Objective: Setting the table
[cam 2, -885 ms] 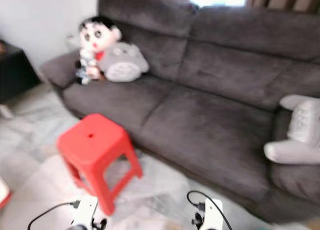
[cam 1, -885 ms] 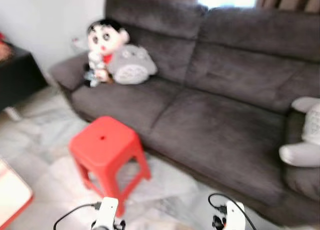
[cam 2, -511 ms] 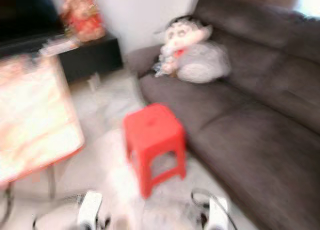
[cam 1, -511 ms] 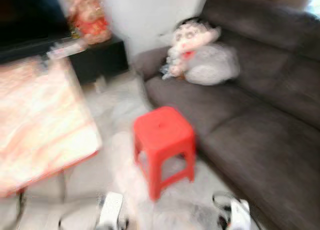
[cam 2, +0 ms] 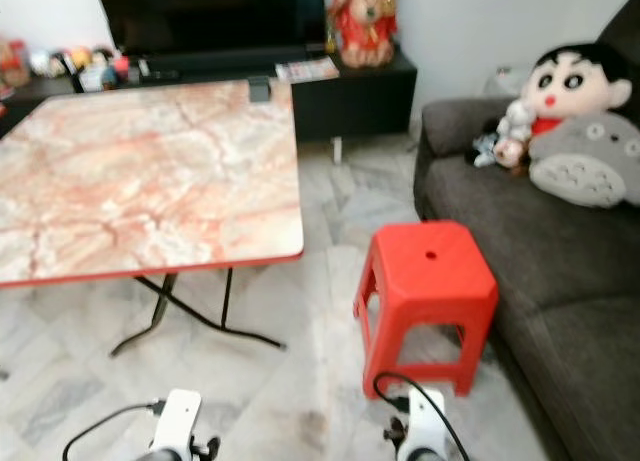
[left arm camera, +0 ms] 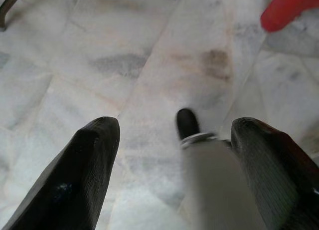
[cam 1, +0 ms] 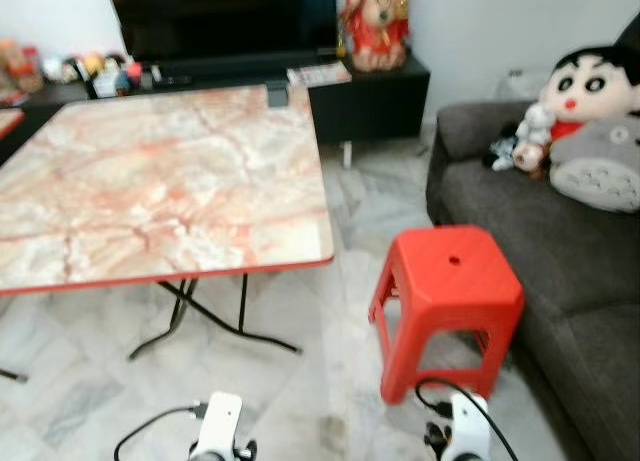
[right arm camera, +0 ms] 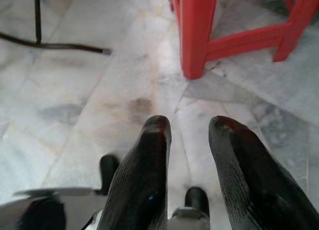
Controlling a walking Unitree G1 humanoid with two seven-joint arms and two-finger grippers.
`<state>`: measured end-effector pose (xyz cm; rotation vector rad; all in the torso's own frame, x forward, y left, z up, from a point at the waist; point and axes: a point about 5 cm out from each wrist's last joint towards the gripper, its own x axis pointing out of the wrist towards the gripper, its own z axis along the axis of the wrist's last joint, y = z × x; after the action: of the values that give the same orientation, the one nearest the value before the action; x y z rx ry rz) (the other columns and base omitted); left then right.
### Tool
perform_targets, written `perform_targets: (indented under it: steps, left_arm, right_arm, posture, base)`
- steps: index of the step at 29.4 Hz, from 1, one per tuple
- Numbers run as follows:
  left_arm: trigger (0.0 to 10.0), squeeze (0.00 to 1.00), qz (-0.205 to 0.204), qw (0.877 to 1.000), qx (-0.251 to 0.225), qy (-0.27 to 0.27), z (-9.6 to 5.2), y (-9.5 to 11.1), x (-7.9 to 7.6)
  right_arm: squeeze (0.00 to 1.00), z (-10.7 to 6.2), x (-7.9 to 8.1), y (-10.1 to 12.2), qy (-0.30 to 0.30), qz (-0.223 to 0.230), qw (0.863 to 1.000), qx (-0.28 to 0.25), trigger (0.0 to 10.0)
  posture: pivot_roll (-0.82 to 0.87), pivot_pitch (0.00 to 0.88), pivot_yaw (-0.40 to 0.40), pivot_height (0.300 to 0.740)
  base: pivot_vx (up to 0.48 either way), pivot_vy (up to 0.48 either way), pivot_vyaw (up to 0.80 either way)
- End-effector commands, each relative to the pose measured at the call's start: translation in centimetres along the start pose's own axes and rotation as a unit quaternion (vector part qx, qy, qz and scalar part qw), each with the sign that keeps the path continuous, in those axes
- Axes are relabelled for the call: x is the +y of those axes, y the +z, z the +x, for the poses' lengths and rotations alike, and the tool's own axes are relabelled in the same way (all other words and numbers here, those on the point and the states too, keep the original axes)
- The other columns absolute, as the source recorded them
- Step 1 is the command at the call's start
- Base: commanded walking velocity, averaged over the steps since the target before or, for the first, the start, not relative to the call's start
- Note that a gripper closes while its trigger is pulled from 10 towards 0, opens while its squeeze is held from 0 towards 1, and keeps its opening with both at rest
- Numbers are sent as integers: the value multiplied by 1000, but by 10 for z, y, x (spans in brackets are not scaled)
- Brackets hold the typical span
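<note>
I see the marble-topped table (cam 1: 160,191) standing ahead to my left, a small dark item (cam 1: 277,93) near its far edge, too blurred to identify. Both arms hang low over the marble floor (left arm camera: 149,65): left end effector (left arm camera: 172,140) spread wide, right end effector (right arm camera: 188,132) narrowly parted beside the red stool (cam 1: 448,291).

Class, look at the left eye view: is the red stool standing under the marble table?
No. The stool stands on the floor beside the sofa, apart from the table.
</note>
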<state>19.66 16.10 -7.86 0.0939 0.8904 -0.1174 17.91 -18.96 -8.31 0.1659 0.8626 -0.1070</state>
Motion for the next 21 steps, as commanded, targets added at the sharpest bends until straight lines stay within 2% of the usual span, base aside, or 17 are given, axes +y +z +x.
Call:
perform_targets:
  steps: [1,21]
  left_arm:
    - [10000,0,9,1000,-2,2,1,5,4]
    - [10000,0,13,1000,6,7,0,0,8]
  right_arm:
    - [0,1,3,2,1,4,1000,-2,10000]
    - [0,0,3,-2,-9,14,1000,-2,10000]
  posture:
    - [-124,0,24,740]
    - [-131,0,37,740]
  base:
    - [0,0,0]
    - [0,0,0]
